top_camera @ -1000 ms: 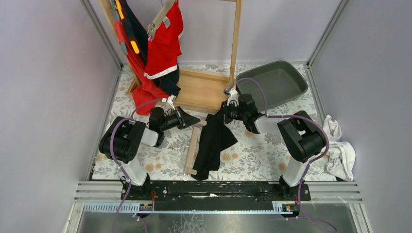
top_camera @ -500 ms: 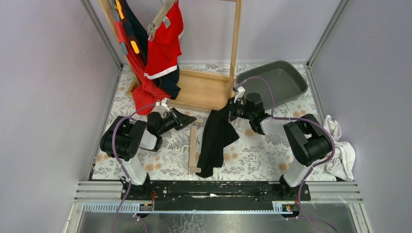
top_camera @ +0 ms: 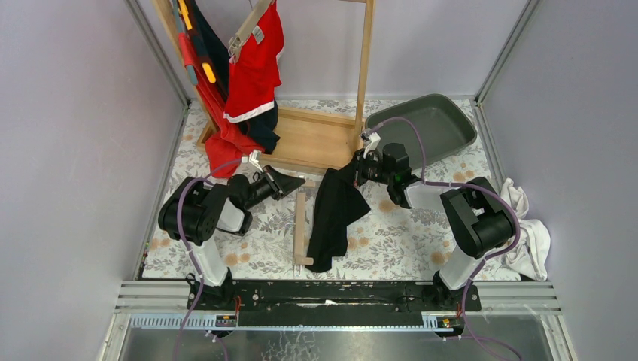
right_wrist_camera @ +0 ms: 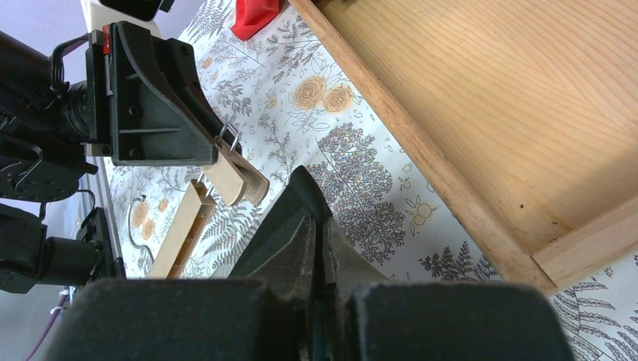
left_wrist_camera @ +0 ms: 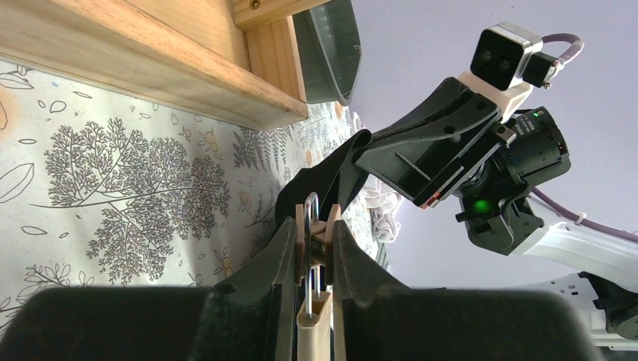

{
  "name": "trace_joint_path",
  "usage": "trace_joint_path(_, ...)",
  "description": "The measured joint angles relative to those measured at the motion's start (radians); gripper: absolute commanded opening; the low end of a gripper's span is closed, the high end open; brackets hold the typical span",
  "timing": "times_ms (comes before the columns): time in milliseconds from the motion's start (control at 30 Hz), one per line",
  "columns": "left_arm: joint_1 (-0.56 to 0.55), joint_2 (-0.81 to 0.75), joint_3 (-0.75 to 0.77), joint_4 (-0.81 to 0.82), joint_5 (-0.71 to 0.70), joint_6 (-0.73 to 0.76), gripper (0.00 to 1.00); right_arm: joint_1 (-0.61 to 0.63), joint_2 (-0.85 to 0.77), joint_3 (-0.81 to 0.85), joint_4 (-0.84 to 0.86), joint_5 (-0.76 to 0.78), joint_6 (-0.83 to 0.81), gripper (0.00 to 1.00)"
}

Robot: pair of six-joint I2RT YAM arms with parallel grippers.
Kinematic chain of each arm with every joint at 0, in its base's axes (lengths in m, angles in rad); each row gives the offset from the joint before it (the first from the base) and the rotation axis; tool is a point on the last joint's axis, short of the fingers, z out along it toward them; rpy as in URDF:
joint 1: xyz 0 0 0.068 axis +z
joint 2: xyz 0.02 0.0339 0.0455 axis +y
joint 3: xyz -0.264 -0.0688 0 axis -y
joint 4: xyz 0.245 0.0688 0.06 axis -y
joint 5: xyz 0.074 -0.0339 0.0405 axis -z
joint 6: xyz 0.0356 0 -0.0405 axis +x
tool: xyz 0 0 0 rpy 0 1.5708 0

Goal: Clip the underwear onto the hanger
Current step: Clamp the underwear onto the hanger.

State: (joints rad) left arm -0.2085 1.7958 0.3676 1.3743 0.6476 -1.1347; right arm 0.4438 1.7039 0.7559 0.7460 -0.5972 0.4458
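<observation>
The black underwear seems soft and limp, best held at its edge, where the right gripper is closed on it; the left gripper squeezes the hanger clip.

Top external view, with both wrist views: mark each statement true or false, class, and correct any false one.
1. The right gripper is shut on the black underwear. True.
2. The left gripper is open and empty. False: it is shut on the hanger clip.
3. The underwear lies in the grey tray. False: it hangs from the right gripper, outside the tray.
4. A white cloth lies on the right of the table. True.
</observation>
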Motion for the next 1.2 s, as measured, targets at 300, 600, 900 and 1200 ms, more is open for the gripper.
trace_joint_path(300, -0.02, 0.0, 0.011, 0.002, -0.002, 0.0, 0.0, -0.001, 0.0, 0.014, 0.0, -0.019, 0.0, 0.0)
trace_joint_path(600, -0.049, 0.0, 0.047, -0.013, -0.009, 0.008, 0.0, -0.002, 0.0, 0.025, -0.005, -0.026, 0.0, 0.0)
trace_joint_path(900, -0.077, 0.0, 0.067, -0.061, -0.037, 0.036, 0.0, -0.002, 0.0, 0.032, -0.014, -0.026, 0.0, 0.0)
trace_joint_path(1200, -0.094, 0.0, 0.088, -0.097, -0.066, 0.054, 0.0, -0.002, 0.0, 0.051, -0.019, -0.026, 0.0, 0.0)
